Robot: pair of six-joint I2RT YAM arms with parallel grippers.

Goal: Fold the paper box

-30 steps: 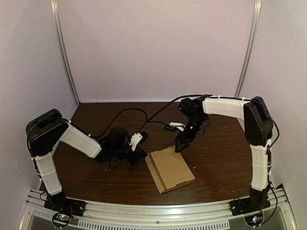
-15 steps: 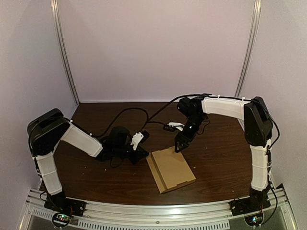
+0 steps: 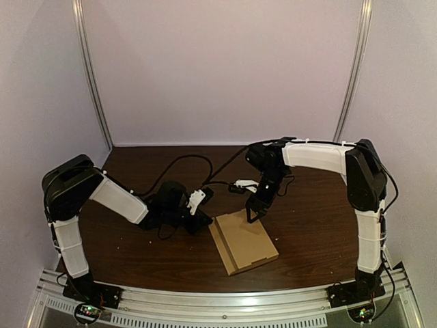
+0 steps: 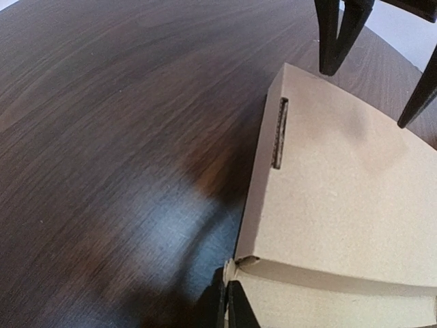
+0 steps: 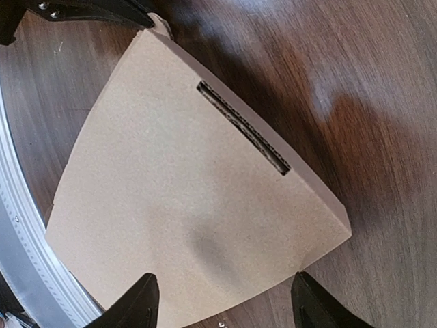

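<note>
The paper box [image 3: 244,242] is a flat tan cardboard piece lying on the dark wooden table [image 3: 307,225], with a narrow slot [image 4: 280,133] near its far edge. My left gripper [image 4: 229,309] lies low at the box's left corner, its fingers shut on a small cardboard tab [image 5: 160,24] sticking out there. In the top view that left gripper [image 3: 205,220] touches the box's left edge. My right gripper [image 5: 225,307] hangs open above the box's far end, both fingers spread wide and apart from the cardboard [image 5: 184,198]. From above, the right gripper [image 3: 252,213] sits over the far corner.
Black cables [image 3: 205,164] run over the table behind the arms. A silver rail [image 3: 218,301] lines the near edge. Pale walls close in the back and sides. The right gripper's fingers [image 4: 341,34] show at the top of the left wrist view.
The right gripper has shifted left and nearer, over the box's far edge. The left gripper has edged right to the box's left corner. The box has stayed in place.
</note>
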